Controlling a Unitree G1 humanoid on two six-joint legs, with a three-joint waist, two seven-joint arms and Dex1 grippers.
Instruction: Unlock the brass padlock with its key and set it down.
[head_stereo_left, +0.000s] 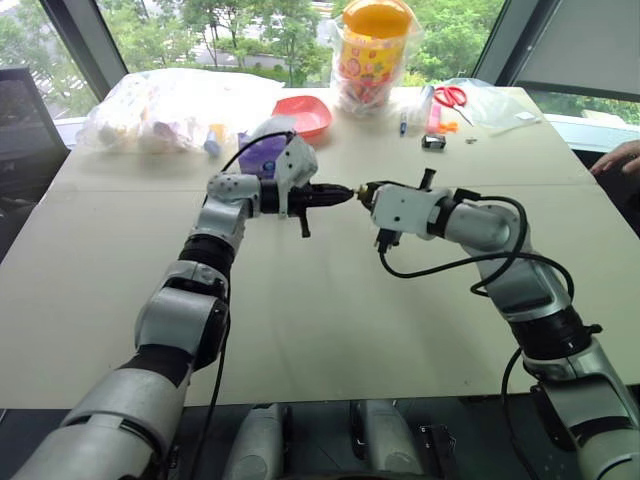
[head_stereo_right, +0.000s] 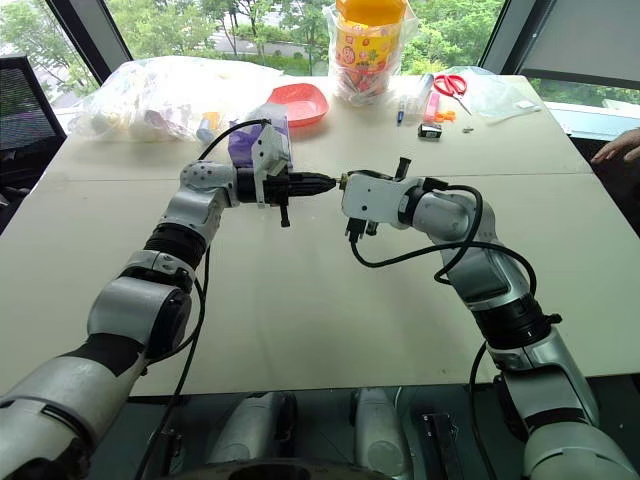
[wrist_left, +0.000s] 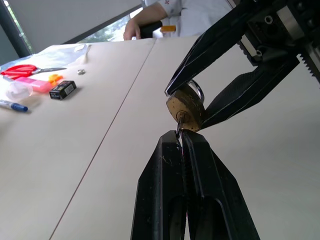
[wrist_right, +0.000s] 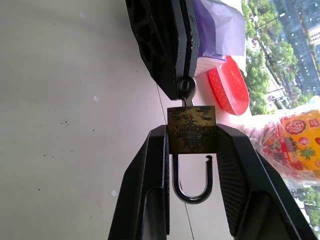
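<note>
Holding the brass padlock by its body in the right gripper, mid-air above the table, between both arms; left gripper clamped shut on the key, key seated in the keyhole; shackle looks already sprung, notched end free of the body in the right wrist view; unlock step seemingly done or nearly so; next probably: confirm release, then lower and set the padlock on bare table, clear of the clutter at the far edge.
</note>
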